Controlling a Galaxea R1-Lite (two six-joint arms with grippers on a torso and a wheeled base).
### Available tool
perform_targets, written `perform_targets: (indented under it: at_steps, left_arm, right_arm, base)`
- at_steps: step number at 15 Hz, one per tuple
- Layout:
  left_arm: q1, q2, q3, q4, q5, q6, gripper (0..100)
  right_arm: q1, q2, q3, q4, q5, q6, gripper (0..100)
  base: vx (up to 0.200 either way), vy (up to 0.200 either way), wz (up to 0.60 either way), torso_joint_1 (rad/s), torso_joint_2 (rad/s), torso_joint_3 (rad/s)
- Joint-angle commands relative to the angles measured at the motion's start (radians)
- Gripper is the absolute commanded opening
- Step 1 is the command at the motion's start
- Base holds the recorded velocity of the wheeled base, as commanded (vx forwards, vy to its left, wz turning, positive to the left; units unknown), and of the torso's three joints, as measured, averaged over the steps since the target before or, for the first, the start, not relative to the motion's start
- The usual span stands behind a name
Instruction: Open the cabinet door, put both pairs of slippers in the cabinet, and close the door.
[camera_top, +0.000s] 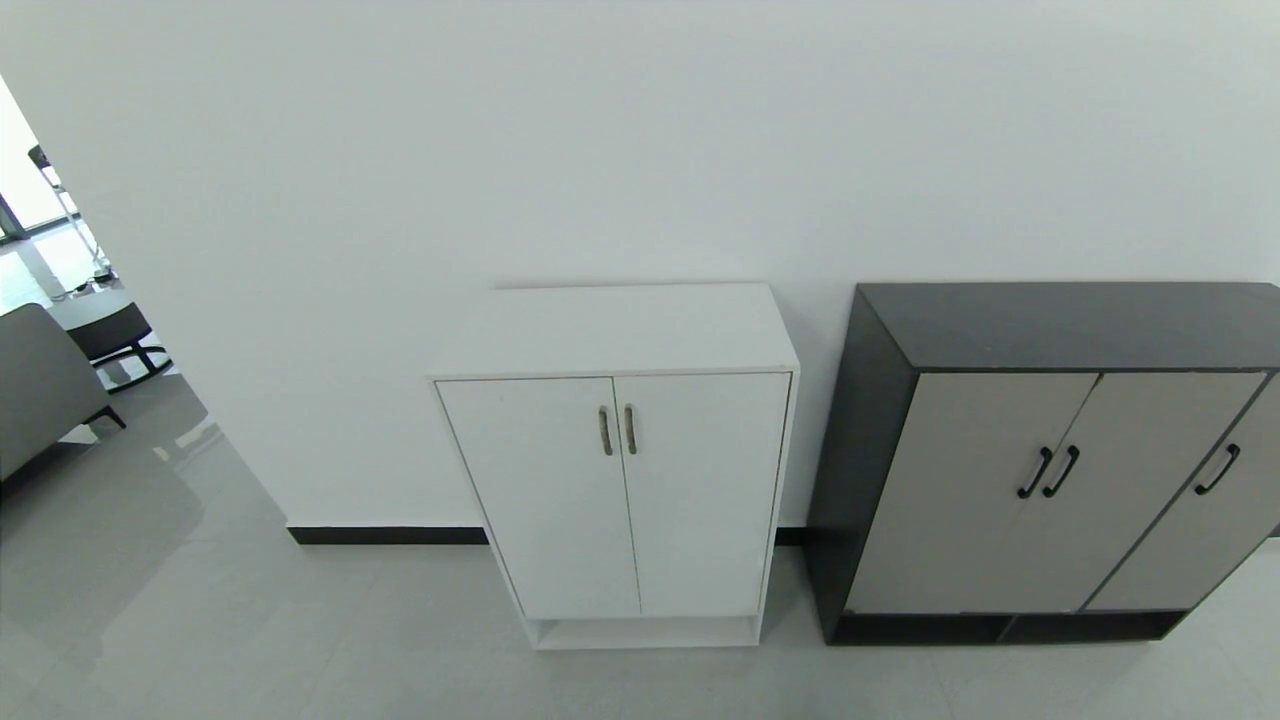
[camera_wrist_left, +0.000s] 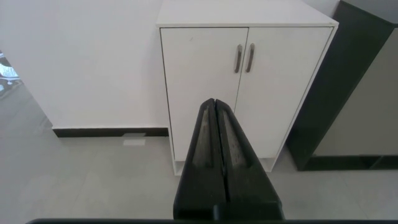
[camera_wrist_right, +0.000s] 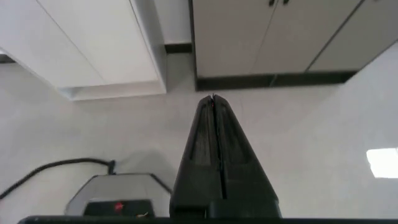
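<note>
A white two-door cabinet (camera_top: 615, 450) stands against the wall, both doors closed, with two grey vertical handles (camera_top: 617, 430) at the middle seam. In the left wrist view the same cabinet (camera_wrist_left: 245, 81) faces me, and my left gripper (camera_wrist_left: 215, 102) is shut and empty, held some way in front of its doors. My right gripper (camera_wrist_right: 213, 99) is shut and empty above the floor, short of the white cabinet's bottom corner (camera_wrist_right: 118, 90).
A dark cabinet (camera_top: 1050, 450) with grey doors and black handles stands right of the white one. A grey sofa (camera_top: 40, 390) and a round table (camera_top: 110, 325) are at far left. A black cable (camera_wrist_right: 56, 168) lies on the floor. Open grey floor (camera_top: 300, 640) stretches in front.
</note>
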Motion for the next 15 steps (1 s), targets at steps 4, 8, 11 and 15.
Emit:
perform_targets:
  at_steps: [4,8,11,15]
  left_arm:
    - [-0.001,0.0,0.0,0.0,0.001,0.0,0]
    - [0.001,0.0,0.0,0.001,0.001,0.0,0]
    - [0.001,0.0,0.0,0.0,0.001,0.0,0]
    - [-0.001,0.0,0.0,0.0,0.001,-0.002,0]
  right_arm:
    - [-0.001,-0.13,-0.002,0.026,-0.007,0.015,0]
    - [-0.004,-0.189,-0.002,0.03,-0.136,0.012,0]
    - [-0.012,-0.265,0.0,0.064,-0.177,0.014,0]
    - [0.123,-0.274,0.0,0.064,-0.171,0.018,0]
  base:
    - [0.0,0.0,0.0,0.0,0.0,0.0]
    - [0.0,0.0,0.0,0.0,0.0,0.0]
    - [0.0,0.0,0.0,0.0,0.0,0.0]
    - [0.0,0.0,0.0,0.0,0.0,0.0]
